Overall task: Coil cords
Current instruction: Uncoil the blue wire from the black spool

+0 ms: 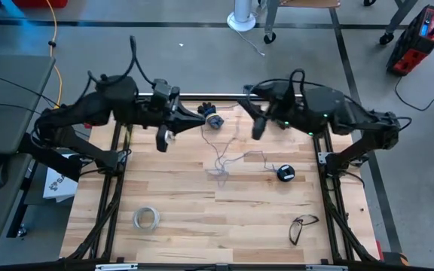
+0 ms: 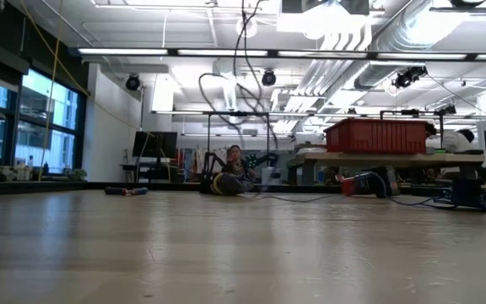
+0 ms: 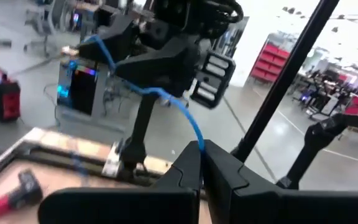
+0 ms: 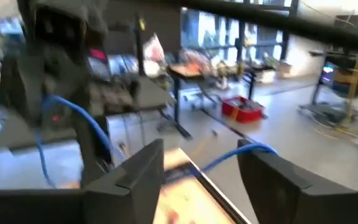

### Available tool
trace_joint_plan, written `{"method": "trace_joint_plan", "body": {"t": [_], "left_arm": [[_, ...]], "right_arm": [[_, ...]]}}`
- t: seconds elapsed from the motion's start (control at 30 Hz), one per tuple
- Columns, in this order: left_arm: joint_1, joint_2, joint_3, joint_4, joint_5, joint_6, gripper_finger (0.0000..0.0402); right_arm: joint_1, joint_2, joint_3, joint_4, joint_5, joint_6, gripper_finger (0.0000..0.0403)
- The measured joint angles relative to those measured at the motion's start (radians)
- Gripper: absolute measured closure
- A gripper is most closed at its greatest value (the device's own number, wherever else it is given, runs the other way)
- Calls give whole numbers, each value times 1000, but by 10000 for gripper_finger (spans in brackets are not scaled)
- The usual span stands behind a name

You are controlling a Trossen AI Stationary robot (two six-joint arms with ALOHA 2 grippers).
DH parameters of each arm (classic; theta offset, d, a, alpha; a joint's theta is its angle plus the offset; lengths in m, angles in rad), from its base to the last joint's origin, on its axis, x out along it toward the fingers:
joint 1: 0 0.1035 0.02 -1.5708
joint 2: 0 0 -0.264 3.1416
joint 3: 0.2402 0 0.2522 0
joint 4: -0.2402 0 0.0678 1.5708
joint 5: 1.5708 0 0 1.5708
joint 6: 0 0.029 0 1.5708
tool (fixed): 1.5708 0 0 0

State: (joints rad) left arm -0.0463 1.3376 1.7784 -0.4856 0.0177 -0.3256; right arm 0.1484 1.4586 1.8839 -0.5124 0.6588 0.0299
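Wire (image 3: 179, 106) is pinched in the closed left tool (image 3: 202, 163) above the bench's (image 1: 202, 218) far edge; right tool (image 4: 201, 165) is spread, wire crossing between its fingers.

Two dark, chunky arms with looping black cables; a bright blue cable (image 3: 185, 112) runs between their grippers.

bluish-grey wire (image 1: 224, 159), dark spool (image 1: 285, 173), red crate (image 2: 377, 135)
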Motion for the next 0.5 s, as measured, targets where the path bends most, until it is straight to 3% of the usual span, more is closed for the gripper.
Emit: {"method": "trace_joint_plan", "body": {"t": [0.2,0.23,0.37,0.5], "left_arm": [[0,-3,98,-140,-10,-37,401],[0,-3,106,-152,-22,-36,401],[3,-3,118,-168,-81,-14,401],[28,-2,118,-125,-82,-58,402]], "right_arm": [[-3,-44,0,-323,115,99,189],[-3,-50,0,-360,101,138,189],[-1,-54,0,-357,-117,225,190],[36,-49,0,-317,-127,232,190]]}}
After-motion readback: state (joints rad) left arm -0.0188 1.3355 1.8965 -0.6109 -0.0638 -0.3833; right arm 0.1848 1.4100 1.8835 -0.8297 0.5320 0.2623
